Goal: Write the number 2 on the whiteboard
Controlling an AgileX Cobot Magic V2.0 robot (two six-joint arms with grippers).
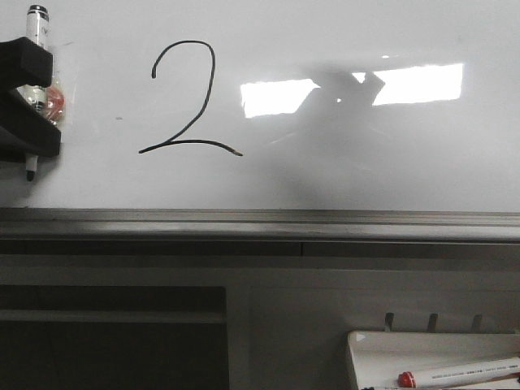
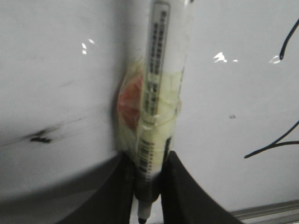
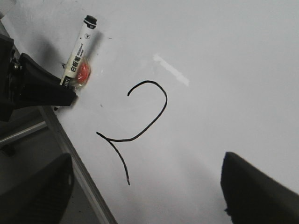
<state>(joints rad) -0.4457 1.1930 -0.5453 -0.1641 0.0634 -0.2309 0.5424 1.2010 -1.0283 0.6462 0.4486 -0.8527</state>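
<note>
The number 2 (image 1: 188, 101) is drawn in thin black line on the whiteboard (image 1: 341, 32), above its grey lower edge. To the left of the digit, and apart from it, the left fingers (image 1: 31, 101) are closed on a marker (image 1: 36, 24) that stands upright with its tip pointing down. The right fingers (image 3: 145, 186) stand wide apart and hold nothing. Below the board, a white tray (image 1: 366, 345) holds a red-capped marker (image 1: 459, 373).
</note>
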